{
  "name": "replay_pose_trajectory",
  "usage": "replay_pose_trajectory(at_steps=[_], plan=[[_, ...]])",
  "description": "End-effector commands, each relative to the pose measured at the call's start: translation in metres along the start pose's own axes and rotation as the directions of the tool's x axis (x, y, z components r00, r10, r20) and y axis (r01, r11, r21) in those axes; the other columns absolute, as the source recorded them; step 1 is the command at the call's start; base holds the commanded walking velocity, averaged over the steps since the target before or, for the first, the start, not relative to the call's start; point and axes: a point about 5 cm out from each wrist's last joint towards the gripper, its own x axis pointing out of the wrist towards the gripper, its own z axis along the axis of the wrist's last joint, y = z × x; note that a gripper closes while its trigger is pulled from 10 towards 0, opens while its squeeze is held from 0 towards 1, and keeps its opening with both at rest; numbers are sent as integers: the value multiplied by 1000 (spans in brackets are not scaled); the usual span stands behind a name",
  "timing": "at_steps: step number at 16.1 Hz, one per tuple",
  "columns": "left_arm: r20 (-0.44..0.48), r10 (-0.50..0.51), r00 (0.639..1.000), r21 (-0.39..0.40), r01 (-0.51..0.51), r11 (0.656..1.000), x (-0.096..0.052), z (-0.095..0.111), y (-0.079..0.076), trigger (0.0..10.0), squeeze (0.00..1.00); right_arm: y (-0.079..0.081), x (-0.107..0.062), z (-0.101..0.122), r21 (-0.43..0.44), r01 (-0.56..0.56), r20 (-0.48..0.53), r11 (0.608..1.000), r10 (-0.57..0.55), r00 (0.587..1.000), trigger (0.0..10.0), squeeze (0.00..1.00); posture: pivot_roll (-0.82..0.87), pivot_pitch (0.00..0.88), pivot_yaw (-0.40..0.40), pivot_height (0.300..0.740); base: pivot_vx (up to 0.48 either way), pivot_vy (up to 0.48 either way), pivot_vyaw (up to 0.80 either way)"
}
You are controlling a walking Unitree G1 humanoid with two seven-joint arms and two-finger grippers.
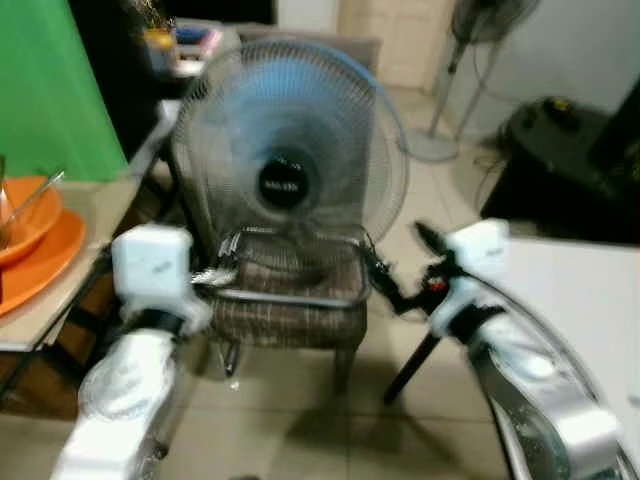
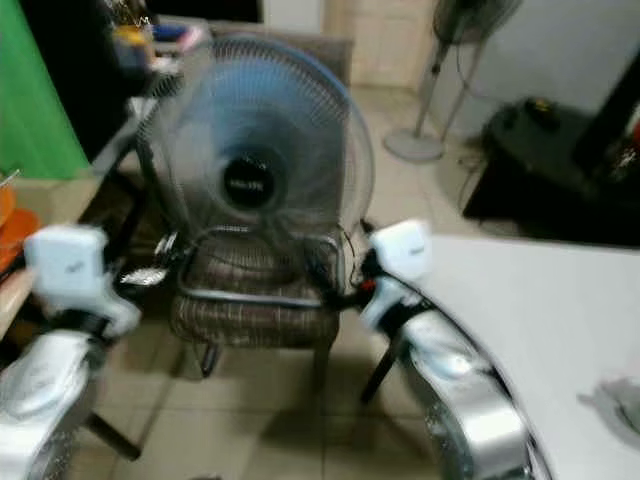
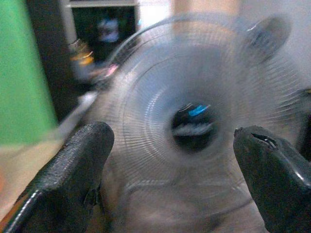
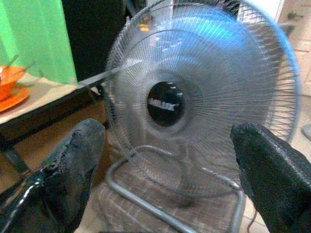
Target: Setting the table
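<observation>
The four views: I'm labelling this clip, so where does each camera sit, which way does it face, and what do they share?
Left eye view: on the head, looking forward and down at a fan on a chair; both silver arms show, and orange dishes lie on the left.
Right eye view: same head, same scene; a white table lies on the right.
Left wrist view: along the open left tool, facing the fan, blurred.
Right wrist view: along the open right tool, facing the fan.
Shared: all four see the fan.

Fan seen from four spots
Head views are aimed down; the fan (image 1: 283, 165) is caught close-up by both wrist cams.
</observation>
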Motion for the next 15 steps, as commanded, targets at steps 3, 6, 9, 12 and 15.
replay_pose_trajectory(at_steps=[3,6,9,12,15], plan=[[-20,-32,999,23,33,999,-2,-2,-6,10000,0,-16,-3,-8,-46,141,-22,989,-142,990,10000,1000,107,0,-27,740,0,350,0],[-35,-26,999,25,27,999,-2,-5,-6,10000,0,-14,-4,-10,-9,120,-22,993,-120,993,10000,1000,102,0,-30,740,0,353,0],[-45,-29,999,34,30,999,-4,-7,-7,10000,0,-10,-7,-14,-12,103,-36,995,-103,994,10000,1000,103,0,-35,740,0,361,0],[-37,-23,999,46,25,999,-3,-5,-5,10000,0,-15,-3,-13,24,134,-26,991,-133,991,10000,1000,107,0,-39,740,0,359,0],[-37,-37,999,49,38,998,-5,-3,-6,10000,0,-14,-4,-13,35,113,-28,993,-112,993,10000,1000,115,3,-40,740,0,360,0]])
